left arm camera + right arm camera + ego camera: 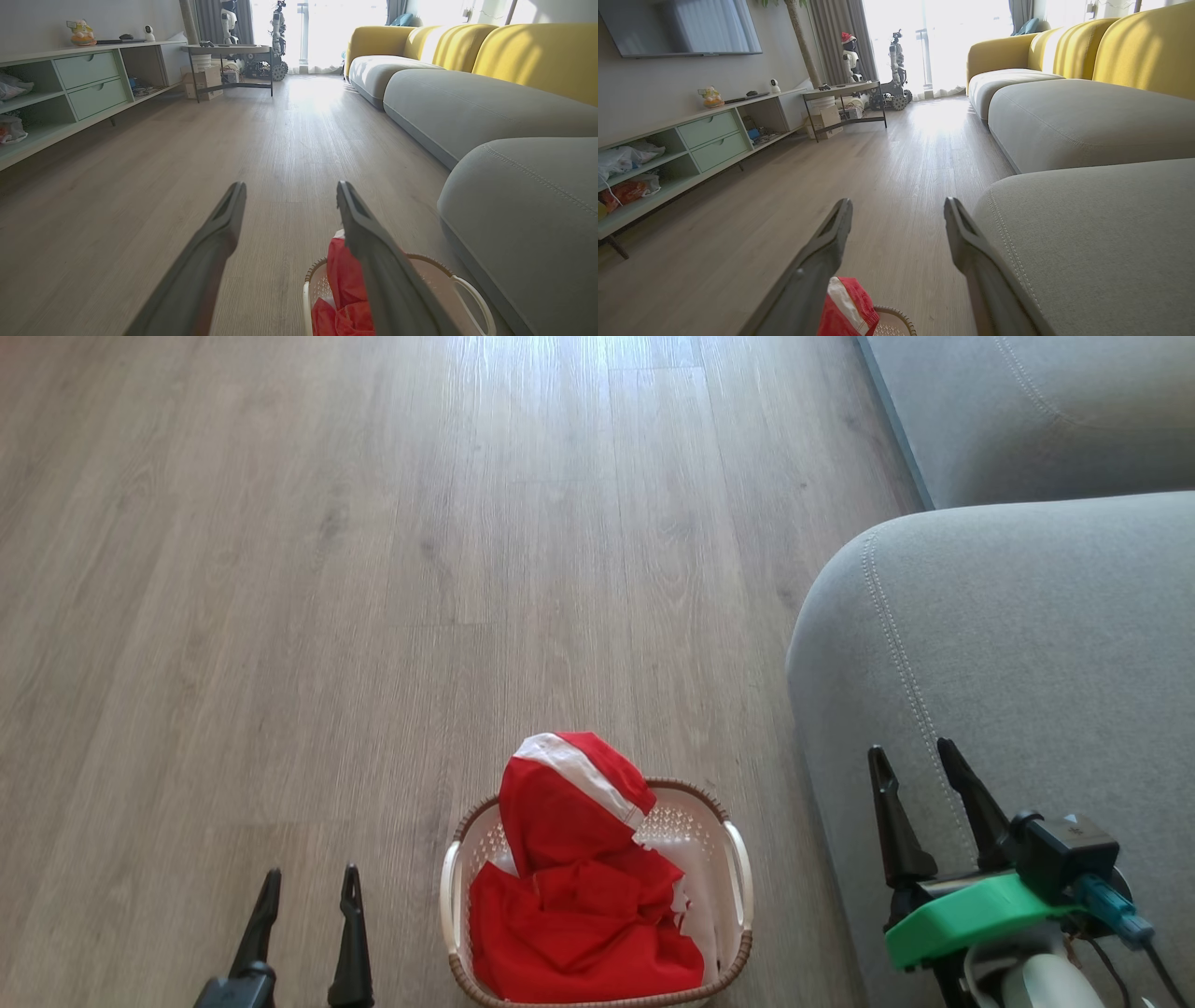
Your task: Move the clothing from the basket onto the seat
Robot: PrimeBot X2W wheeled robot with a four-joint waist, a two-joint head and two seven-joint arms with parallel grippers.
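The red clothing (579, 887) with a white stripe lies heaped in the cream basket (738, 859) on the wooden floor, its top poking above the brown rim. The grey seat (1018, 653) rises just right of the basket. My left gripper (311, 880) stands open over the floor to the basket's left, nothing between its fingers. Open too, my right gripper (913, 753) hovers over the seat's front edge. The left wrist view shows the clothing (345, 284) and basket (467, 289) low right, behind my left gripper (289, 189). The right wrist view shows the clothing (847, 308), the seat (1101, 242) and my right gripper (898, 205).
A second grey cushion (1036, 411) lies beyond the seat, with yellow backrests (1148, 46) behind. A pale green shelf unit (691, 144) lines the left wall. A small table (843, 95) and other robots (896, 70) stand by the bright window. Open wooden floor (373, 569) stretches ahead.
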